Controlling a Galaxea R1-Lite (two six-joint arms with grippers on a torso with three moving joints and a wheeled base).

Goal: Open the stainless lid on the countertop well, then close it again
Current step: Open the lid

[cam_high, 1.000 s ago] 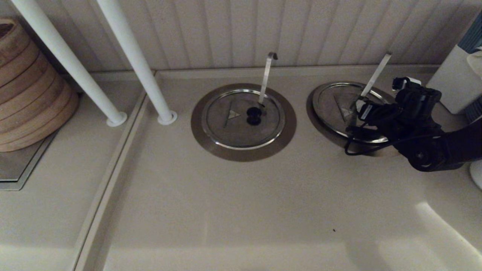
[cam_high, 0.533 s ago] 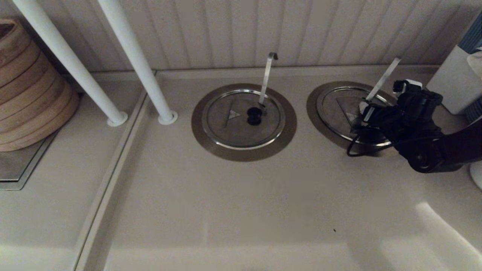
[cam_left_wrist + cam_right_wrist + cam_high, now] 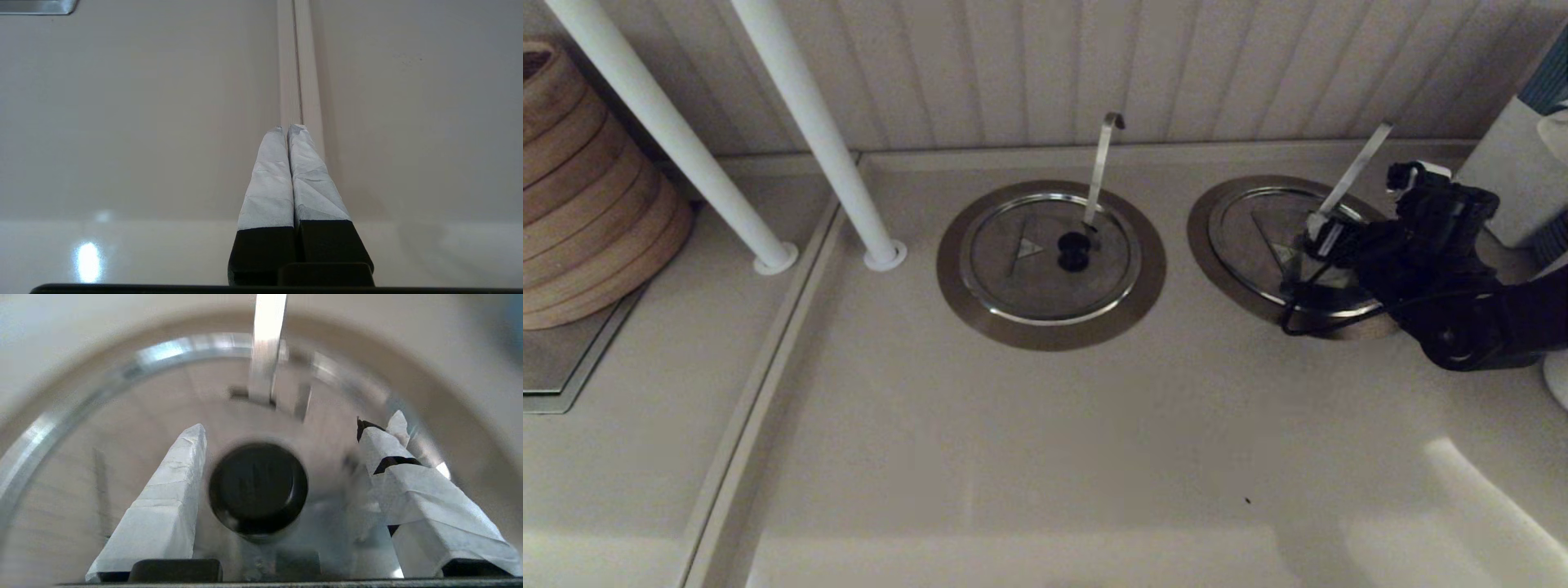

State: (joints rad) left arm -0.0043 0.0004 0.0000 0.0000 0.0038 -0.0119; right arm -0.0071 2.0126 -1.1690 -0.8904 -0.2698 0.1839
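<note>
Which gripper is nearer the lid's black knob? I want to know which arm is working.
Right. The right gripper is open around the knob on the lid. The left gripper is shut over bare counter, with no lid in its view.

Take the countertop well (image 3: 1209, 245) as your landmark: you find it set in the counter (image 3: 1045, 441) near the back wall, with the stainless lid (image 3: 1258, 237) lying in it. The right gripper (image 3: 282, 428) hangs over that lid, its fingers spread either side of the knob (image 3: 258, 486). Left of the well sits the twin ring (image 3: 1050, 265) with its own lid. Further left stand two poles (image 3: 768, 139), then the stacked baskets (image 3: 588, 196).
</note>
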